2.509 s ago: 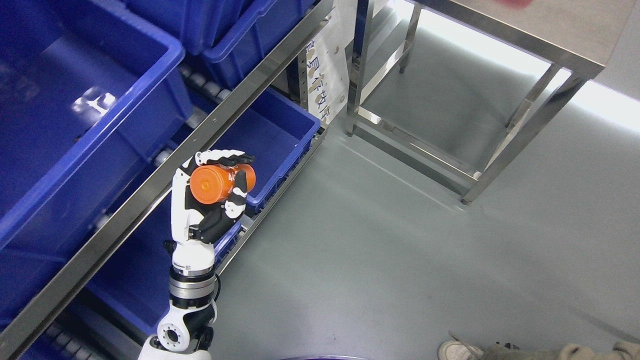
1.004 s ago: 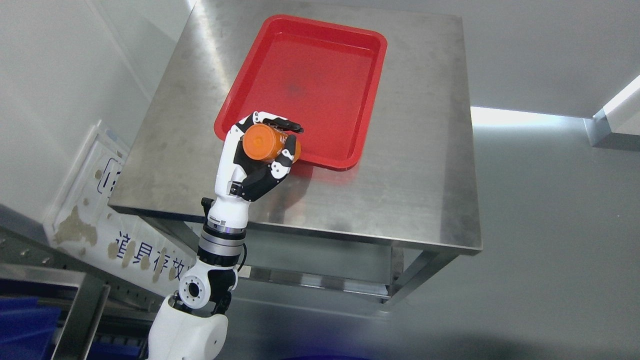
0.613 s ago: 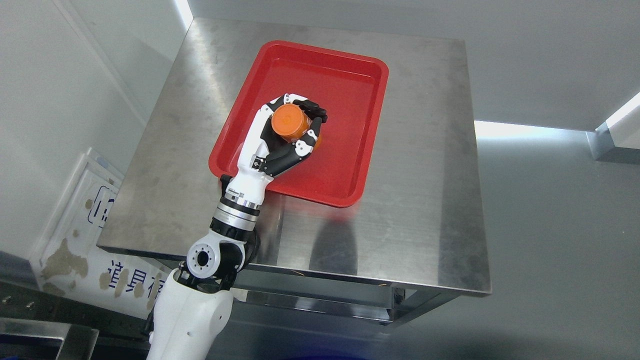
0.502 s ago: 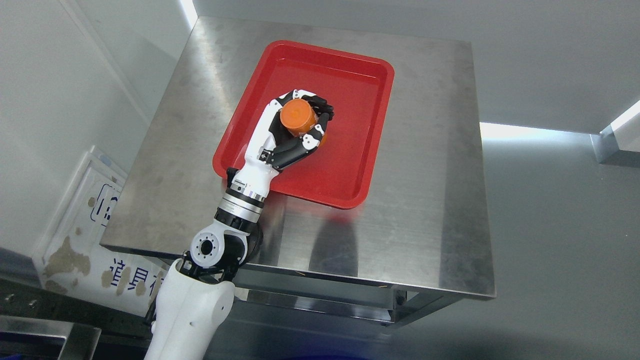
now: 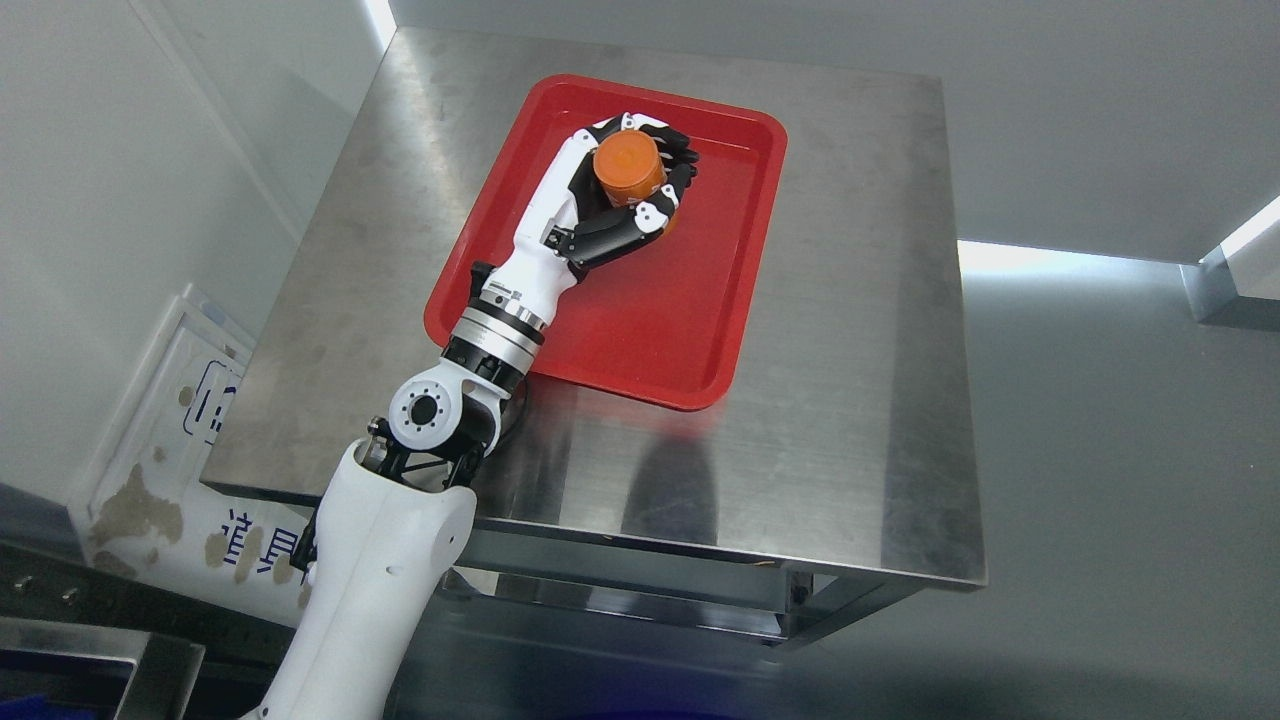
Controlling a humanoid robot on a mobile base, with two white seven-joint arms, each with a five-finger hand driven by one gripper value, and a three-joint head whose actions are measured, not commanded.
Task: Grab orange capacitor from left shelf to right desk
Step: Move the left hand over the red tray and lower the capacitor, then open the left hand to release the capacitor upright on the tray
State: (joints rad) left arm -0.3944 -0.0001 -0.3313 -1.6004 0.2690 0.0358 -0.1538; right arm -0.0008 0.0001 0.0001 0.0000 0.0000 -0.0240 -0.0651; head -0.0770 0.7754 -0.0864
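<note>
The left robot hand [image 5: 622, 195] has its fingers wrapped around the orange capacitor [image 5: 630, 170], end facing up, over the far part of the red tray [image 5: 700, 330] on the tabletop [image 5: 860, 330].

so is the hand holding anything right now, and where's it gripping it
Yes: the left hand holds the orange capacitor by its round side wall, fingers curled around it, its flat end face left bare, over the red tray.

Workshop: steel desk [image 5: 850, 400], grey floor [image 5: 1120, 480]
</note>
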